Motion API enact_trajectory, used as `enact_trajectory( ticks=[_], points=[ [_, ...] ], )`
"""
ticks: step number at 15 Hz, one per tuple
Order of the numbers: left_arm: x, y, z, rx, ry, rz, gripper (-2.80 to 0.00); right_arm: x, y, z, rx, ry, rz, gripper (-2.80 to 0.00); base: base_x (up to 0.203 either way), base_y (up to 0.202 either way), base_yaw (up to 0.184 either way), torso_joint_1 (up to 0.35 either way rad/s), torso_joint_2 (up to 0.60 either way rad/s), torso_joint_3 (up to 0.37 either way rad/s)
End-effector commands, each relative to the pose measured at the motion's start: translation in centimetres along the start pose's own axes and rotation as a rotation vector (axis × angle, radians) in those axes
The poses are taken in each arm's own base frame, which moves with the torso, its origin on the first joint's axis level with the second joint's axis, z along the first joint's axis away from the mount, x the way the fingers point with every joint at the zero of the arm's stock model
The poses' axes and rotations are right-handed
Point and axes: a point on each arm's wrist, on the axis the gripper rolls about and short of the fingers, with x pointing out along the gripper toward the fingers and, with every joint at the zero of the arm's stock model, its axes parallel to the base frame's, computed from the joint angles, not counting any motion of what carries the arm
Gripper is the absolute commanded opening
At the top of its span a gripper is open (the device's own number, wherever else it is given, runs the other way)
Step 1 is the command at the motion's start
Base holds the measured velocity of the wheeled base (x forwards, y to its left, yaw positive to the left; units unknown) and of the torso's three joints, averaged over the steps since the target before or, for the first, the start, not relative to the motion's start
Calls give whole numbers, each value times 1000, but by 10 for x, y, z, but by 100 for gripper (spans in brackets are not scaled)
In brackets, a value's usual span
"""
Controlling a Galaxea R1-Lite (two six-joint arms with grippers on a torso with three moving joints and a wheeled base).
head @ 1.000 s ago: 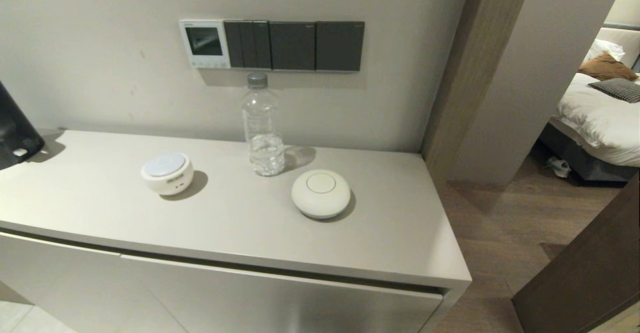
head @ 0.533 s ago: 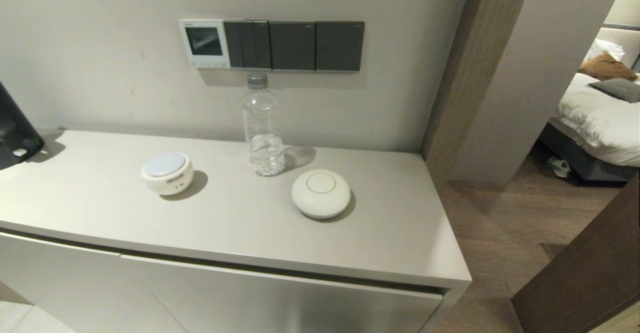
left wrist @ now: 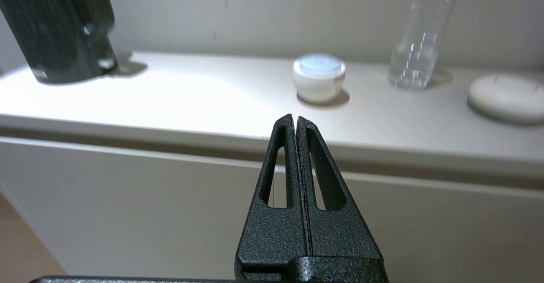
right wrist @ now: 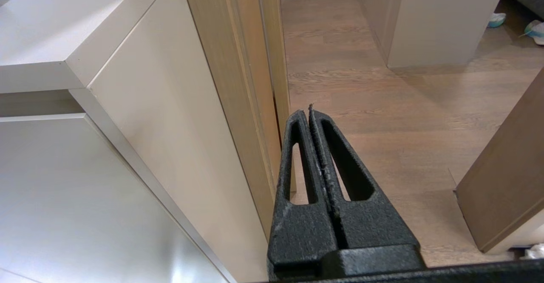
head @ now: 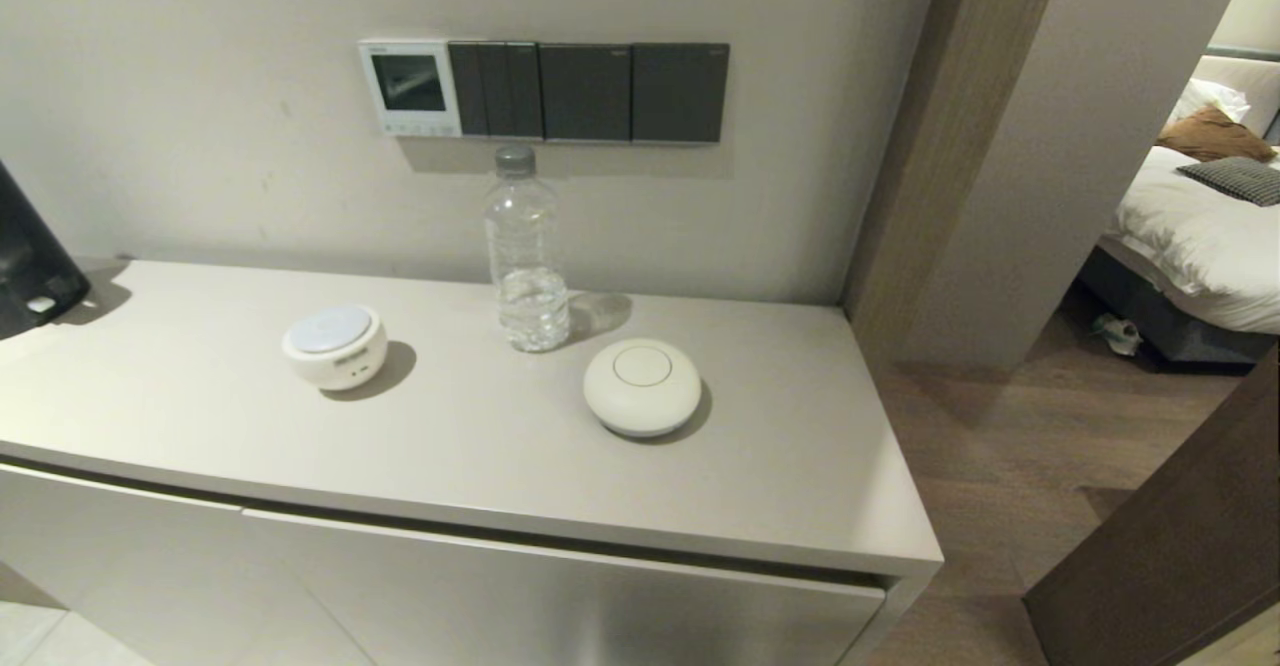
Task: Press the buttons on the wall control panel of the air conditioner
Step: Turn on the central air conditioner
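One air conditioner's wall control panel (head: 410, 87) on the wall, white and square, sitting at the left end of a horizontal strip of plates, well above the cabinet top (head: 780, 486). Its face looks straight out into the room, dark screen (head: 408, 82) above, and the buttons (head: 418, 128) run as a single level row along its bottom edge, left to right; they are too small to count. To its right, touching edge to edge, three dark grey switch plates (head: 585, 92), the nearest one split into narrow rockers.

Down on the cabinet top, three loose things: one clear water bottle (head: 524, 251) standing upright, just below the switches, with a little water in its base; one white round device with a pale blue top (head: 334, 346) to its left; one flat white dome (head: 642, 386) to its right, nearer the front edge. One black object (head: 30, 251) leans in at the far left.

Neither arm shows from the head camera. The left gripper (left wrist: 294, 119) is held level before the cabinet front, its tips higher than the top's edge, fingers pressed together and holding nothing, aimed towards the blue-topped device (left wrist: 318, 77). The right gripper (right wrist: 306, 112) sits off the cabinet's right corner, over the wooden floor (right wrist: 403, 100), fingers likewise closed, empty.
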Motion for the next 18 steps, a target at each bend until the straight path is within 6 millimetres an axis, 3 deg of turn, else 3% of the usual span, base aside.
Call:
enact_trajectory(
  ticks=[1, 3, 5, 8, 15, 18],
  points=[
    [31, 0, 38, -11, 66, 0, -280, 0, 0, -1, 0, 4, 1, -280, 0, 0, 0, 0, 0, 0],
    [54, 1, 71, -57, 73, 5, -280, 0, 0, -1, 0, 2, 0, -280, 0, 0, 0, 0, 0, 0],
    [64, 2, 91, -98, 56, 15, -280, 0, 0, -1, 0, 2, 0, -280, 0, 0, 0, 0, 0, 0],
    [74, 2, 104, -101, 66, 36, -280, 0, 0, -1, 0, 2, 0, -280, 0, 0, 0, 0, 0, 0],
    [132, 3, 136, -90, 121, 34, -280, 0, 0, -1, 0, 2, 2, -280, 0, 0, 0, 0, 0, 0],
    [165, -1, 132, -95, 191, -35, -280, 0, 0, -1, 0, 2, 3, -280, 0, 0, 0, 0, 0, 0]
  ],
)
